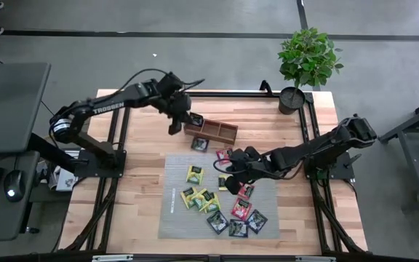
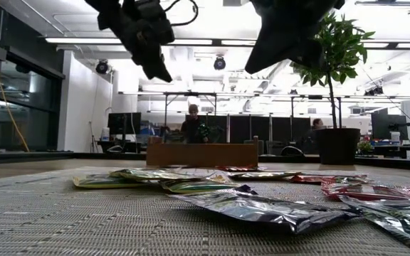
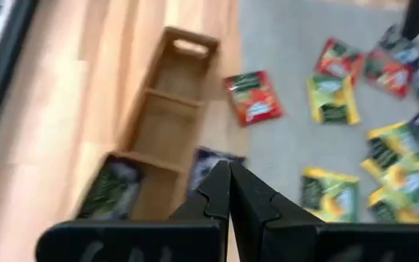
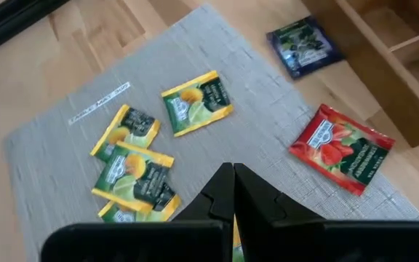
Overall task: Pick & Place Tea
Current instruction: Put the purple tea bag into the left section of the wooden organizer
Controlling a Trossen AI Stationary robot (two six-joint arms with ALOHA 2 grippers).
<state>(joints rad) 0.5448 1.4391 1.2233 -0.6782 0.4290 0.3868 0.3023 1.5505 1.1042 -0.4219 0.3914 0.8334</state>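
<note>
1. Both grippers had their fingers pressed together and carried nothing.
2. Left gripper [image 1: 174, 128] hung above the left end of the wooden tray [image 1: 220, 132], at the far side of the table [image 1: 144, 211].
3. Right gripper [image 1: 226, 177] hovered over the grey mat [image 1: 174, 218], near its far right part.
4. Most tea sachets [image 1: 196, 196] lay scattered flat on the mat: yellow-green ones toward the left, red and black ones toward the right.
5. One dark sachet [image 3: 111, 191] sat in the tray's left end compartment.
6. Another dark sachet [image 1: 199, 144] lay on the wood just beside the tray, on its near side.
7. A potted plant [image 1: 308, 62] stood at the far right corner.
</note>
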